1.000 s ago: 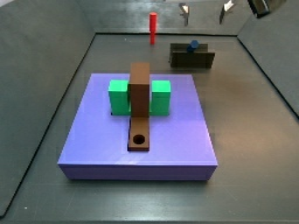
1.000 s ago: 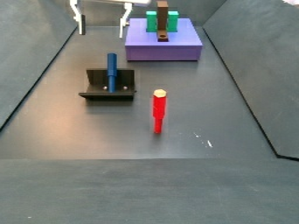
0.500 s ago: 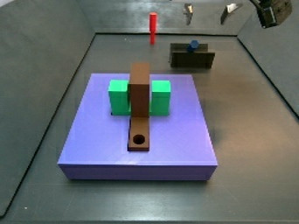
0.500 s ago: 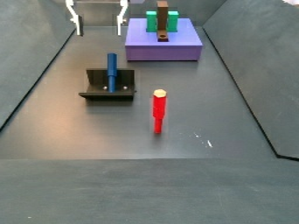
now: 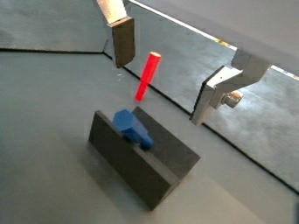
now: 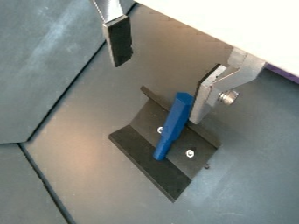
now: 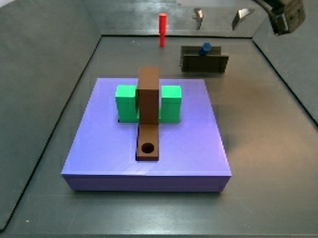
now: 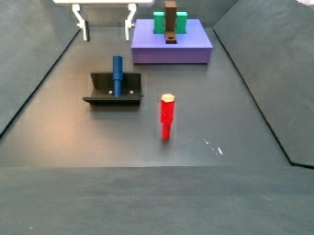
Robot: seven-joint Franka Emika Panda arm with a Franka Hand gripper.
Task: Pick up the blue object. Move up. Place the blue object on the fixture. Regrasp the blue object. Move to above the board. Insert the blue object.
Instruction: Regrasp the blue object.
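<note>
While the gripper (image 8: 106, 20) hangs high over the floor, its two silver fingers (image 8: 83, 22) are spread wide apart with nothing between them. Both wrist views look down through that gap: one finger plate (image 5: 121, 37) on one side, its partner (image 5: 225, 86) well across from it, dark pads facing inward and bare. In a side view the gripper (image 7: 220, 15) sits at the far end of the floor, above and a little behind the fixture (image 7: 205, 62).

Down below, the peg (image 8: 119, 75) is in the fixture (image 8: 114, 92), leaning up against its raised back wall. A wrist view shows this blue peg (image 6: 174, 127) lying slanted along the dark bracket (image 6: 146, 150), lower end near the base plate, upper end up by the wall's edge. From another wrist view the peg (image 5: 131, 127) pokes out over the top of the fixture (image 5: 140, 162).

A red peg (image 8: 166, 116) stands upright on the floor, just near-right of the fixture and apart from it. Over on the far side in that view rests the board (image 8: 190, 50), purple, carrying a green block (image 7: 126, 103) and a brown bar (image 7: 149, 115) with a round hole at its near end. Board and fixture are well apart.
</note>
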